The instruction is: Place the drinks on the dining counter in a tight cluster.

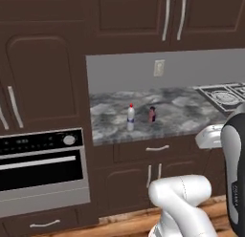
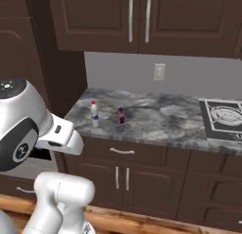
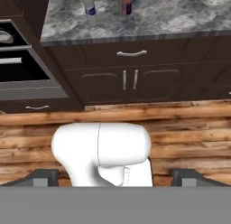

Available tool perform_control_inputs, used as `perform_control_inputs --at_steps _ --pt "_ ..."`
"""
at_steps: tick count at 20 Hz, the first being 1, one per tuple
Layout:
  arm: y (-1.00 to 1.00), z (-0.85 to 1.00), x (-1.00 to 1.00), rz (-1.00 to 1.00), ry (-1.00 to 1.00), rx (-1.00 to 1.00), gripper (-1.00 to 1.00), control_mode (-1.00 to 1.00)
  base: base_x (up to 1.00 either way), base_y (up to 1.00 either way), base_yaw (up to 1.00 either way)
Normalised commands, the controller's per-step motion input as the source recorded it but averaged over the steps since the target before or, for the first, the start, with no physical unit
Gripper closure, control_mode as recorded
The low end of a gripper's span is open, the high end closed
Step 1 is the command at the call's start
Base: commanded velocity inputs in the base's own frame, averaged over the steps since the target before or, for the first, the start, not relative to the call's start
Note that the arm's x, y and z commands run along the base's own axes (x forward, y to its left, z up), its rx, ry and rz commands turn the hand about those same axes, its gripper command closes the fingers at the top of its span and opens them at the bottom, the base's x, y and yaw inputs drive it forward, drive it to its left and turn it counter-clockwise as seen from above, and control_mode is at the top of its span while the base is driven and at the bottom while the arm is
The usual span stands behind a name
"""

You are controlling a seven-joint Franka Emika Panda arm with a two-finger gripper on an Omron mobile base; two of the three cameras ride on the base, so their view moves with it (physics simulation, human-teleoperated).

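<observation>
**Two bottles on the wall counter, jaws wide and empty**

Nearest, the gripper [image 3: 115, 177] hangs over the wooden floor [image 3: 180, 123], fingers spread wide, holding nothing. Farther off, on the grey marbled counter [image 1: 182, 112], stand the clear bottle [image 1: 130, 117] and, just beside it, the short pinkish-red bottle [image 1: 152, 114]. Contents can't be made out.

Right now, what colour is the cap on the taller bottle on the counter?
Red, on the clear bottle; the left base view shows it best.
</observation>
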Motion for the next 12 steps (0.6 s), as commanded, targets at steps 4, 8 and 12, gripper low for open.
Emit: perform_control_inputs --at_steps 4,8,12 --pt "0.0 0.0 0.0 0.0 0.0 0.0 -1.0 1.0 0.31 -0.07 -0.05" --pt "0.0 0.0 0.0 0.0 0.0 0.0 -1.0 1.0 0.5 0.0 -0.23" --pt "0.0 0.0 0.0 0.0 0.0 0.0 -1.0 1.0 0.93 0.0 -0.3"
